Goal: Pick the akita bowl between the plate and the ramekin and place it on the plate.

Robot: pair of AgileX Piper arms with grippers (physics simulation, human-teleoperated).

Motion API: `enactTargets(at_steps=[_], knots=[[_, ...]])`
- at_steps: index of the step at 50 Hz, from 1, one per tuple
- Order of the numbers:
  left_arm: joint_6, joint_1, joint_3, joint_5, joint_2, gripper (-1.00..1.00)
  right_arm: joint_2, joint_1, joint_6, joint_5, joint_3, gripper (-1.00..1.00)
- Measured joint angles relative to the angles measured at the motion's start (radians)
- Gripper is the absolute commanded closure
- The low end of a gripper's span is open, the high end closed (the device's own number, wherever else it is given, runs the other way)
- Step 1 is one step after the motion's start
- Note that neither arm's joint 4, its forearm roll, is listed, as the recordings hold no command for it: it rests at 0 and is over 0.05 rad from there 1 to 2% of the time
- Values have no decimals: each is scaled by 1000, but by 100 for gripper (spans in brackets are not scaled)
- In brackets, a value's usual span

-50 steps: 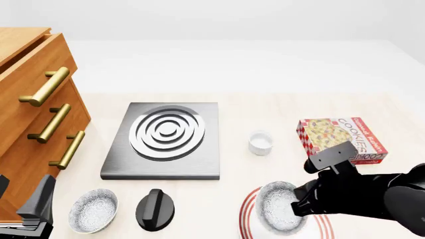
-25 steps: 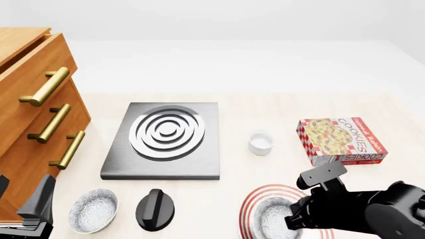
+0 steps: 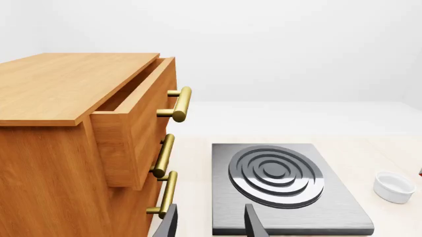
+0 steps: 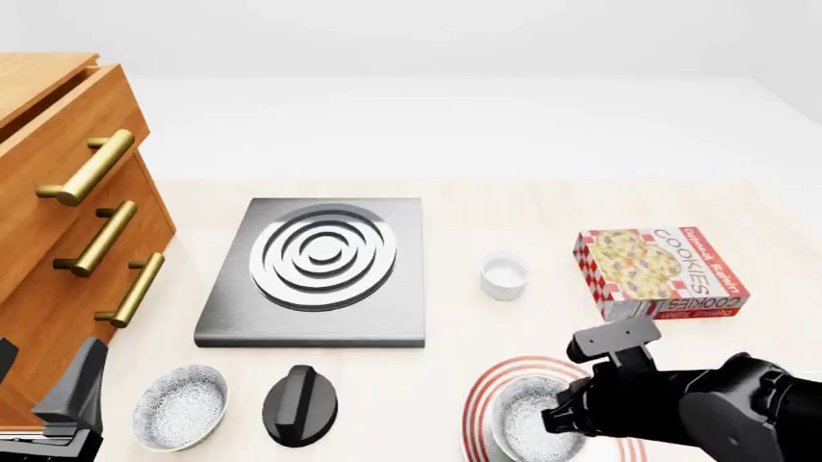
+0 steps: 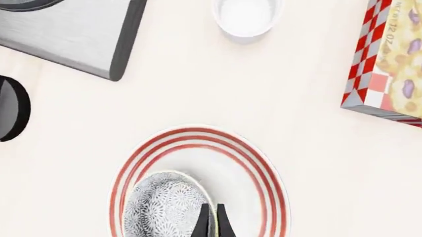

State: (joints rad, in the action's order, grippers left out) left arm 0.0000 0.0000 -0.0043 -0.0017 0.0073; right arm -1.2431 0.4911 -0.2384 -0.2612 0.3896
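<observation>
At the far left stands a wooden dresser (image 4: pixel 64 231) with brass handles, its top drawer slightly open. Low beside it the left gripper (image 4: pixel 58 409) hangs over the table (image 4: pixel 514 202), its fingers (image 3: pixel 254 222) spread with nothing between them. Next comes a second speckled bowl (image 4: pixel 180 407), then a black knob (image 4: pixel 299 404), both in front of the burner plate (image 4: pixel 319 269). Further right the ramekin (image 4: pixel 503 276) sits alone on the table. Nearer the camera lies the plate (image 5: pixel 264 173); the akita bowl (image 5: pixel 165 207) rests on it, over its near-left part. The right gripper (image 5: pixel 212 223) pinches that bowl's rim, its jaws nearly together. A cookie box (image 4: pixel 659 271) lies at the right.
</observation>
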Motion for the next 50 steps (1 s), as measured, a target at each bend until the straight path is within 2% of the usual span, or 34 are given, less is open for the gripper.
enactTargets(at_steps=[1, 6, 13, 25, 34, 41, 50], knots=[[0, 0, 0, 0, 0, -100, -3, 1, 3, 2, 0, -100], [0, 0, 0, 0, 0, -100, 6, -14, 27, -19, 2, -100], [0, 0, 0, 0, 0, -100, 97, -81, 97, -134, 60, -100], [0, 0, 0, 0, 0, -100, 305, -161, 194, -413, 303, -100], [0, 0, 0, 0, 0, -100, 440, -197, 224, -566, 499, -100], [0, 0, 0, 0, 0, -100, 539, -266, 270, -599, 614, -100], [0, 0, 0, 0, 0, -100, 645, -337, 307, -545, 668, -100]])
